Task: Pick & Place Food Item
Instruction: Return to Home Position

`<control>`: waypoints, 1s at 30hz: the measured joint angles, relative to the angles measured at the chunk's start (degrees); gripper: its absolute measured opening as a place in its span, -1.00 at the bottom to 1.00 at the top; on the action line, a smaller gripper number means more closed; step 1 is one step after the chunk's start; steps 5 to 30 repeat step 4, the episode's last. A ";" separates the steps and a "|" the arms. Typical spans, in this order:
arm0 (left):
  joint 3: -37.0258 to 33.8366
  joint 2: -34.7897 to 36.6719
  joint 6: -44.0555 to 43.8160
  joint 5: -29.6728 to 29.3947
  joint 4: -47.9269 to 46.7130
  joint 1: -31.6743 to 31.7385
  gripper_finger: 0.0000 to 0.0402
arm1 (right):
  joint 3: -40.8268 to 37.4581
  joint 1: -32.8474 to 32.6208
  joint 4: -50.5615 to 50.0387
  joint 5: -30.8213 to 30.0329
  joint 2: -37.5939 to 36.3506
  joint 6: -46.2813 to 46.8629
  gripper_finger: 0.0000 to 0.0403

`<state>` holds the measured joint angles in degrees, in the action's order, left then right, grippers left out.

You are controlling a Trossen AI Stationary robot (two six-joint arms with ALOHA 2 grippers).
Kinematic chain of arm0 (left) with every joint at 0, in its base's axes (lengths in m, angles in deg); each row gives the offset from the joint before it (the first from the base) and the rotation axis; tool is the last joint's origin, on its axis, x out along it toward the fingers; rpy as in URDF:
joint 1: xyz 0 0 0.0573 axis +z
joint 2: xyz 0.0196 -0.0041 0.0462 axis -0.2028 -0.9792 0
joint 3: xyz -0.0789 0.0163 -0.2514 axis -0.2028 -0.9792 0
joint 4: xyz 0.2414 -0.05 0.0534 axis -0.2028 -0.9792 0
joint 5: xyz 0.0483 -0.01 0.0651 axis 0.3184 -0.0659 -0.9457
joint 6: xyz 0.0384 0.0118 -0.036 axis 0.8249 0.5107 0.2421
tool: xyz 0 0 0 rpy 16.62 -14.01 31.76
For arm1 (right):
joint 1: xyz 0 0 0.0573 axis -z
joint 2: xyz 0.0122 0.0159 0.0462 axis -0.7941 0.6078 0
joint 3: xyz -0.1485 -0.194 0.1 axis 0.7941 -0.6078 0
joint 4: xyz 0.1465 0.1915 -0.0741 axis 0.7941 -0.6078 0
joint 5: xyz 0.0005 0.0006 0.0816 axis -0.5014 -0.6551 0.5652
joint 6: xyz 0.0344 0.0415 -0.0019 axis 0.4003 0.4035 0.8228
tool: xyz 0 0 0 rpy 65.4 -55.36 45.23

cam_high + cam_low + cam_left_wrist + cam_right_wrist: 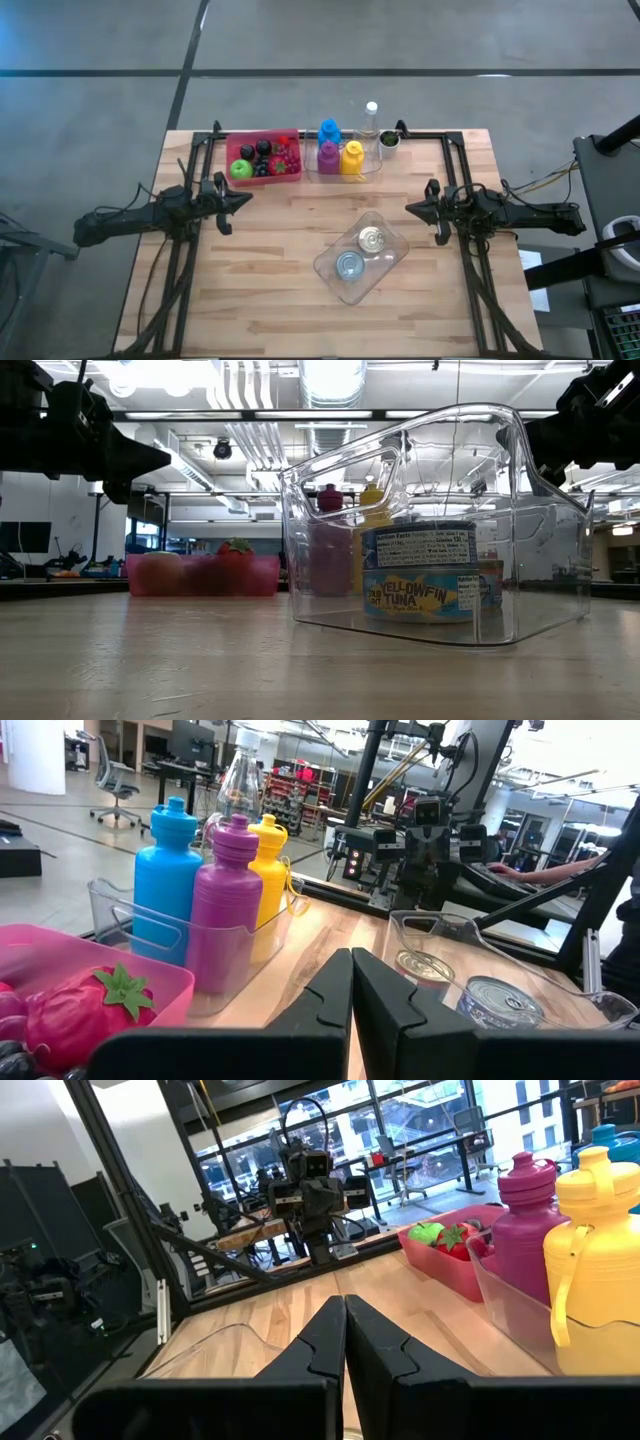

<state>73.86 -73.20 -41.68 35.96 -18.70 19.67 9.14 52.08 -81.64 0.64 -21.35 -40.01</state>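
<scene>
Little looks likely to go wrong: the clear bin (392, 240) of tuna cans (372, 239) lies near centre, apart from both arms, and only a stray inward swing would knock it. Farther back, the left gripper (240, 199) and the right gripper (412, 208) each have fingers pressed together, holding nothing. Farthest, the fruit-filled pink bin (265, 181) sits near the left gripper, whose tip might clip its wall.

One pink bin (264, 181), two clear bins (388, 258), three coloured squeeze bottles (329, 133), one clear bottle (371, 118) and three tuna cans (372, 239).
</scene>
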 joint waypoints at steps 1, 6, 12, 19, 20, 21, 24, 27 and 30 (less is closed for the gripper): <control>0.00 0.00 0.00 -0.01 0.00 0.00 -0.93 | 0.00 0.00 0.00 0.00 0.00 0.00 -0.96; 0.00 0.00 0.00 0.00 0.00 0.00 -0.93 | 0.00 0.00 0.00 0.01 0.00 0.00 -0.96; 0.00 0.00 0.00 0.00 0.00 0.00 -0.93 | 0.00 0.00 0.00 0.01 0.00 0.00 -0.96; 0.00 0.00 0.00 0.00 0.00 0.00 -0.93 | 0.00 0.00 0.00 0.01 0.00 0.00 -0.96; 0.00 0.00 0.00 0.00 0.00 0.00 -0.93 | 0.00 0.00 0.00 0.01 0.00 0.00 -0.96; 0.00 0.00 0.00 0.00 0.00 0.00 -0.93 | 0.00 0.00 0.00 0.01 0.00 0.00 -0.96; 0.00 0.00 0.00 0.00 0.00 0.00 -0.93 | 0.00 0.00 0.00 0.01 0.00 0.00 -0.96; 0.00 0.00 0.00 0.00 0.00 0.00 -0.93 | 0.00 0.00 0.00 0.01 0.00 0.00 -0.96; 0.00 0.00 0.00 0.00 0.00 0.00 -0.93 | 0.00 0.00 0.00 0.01 0.00 0.00 -0.96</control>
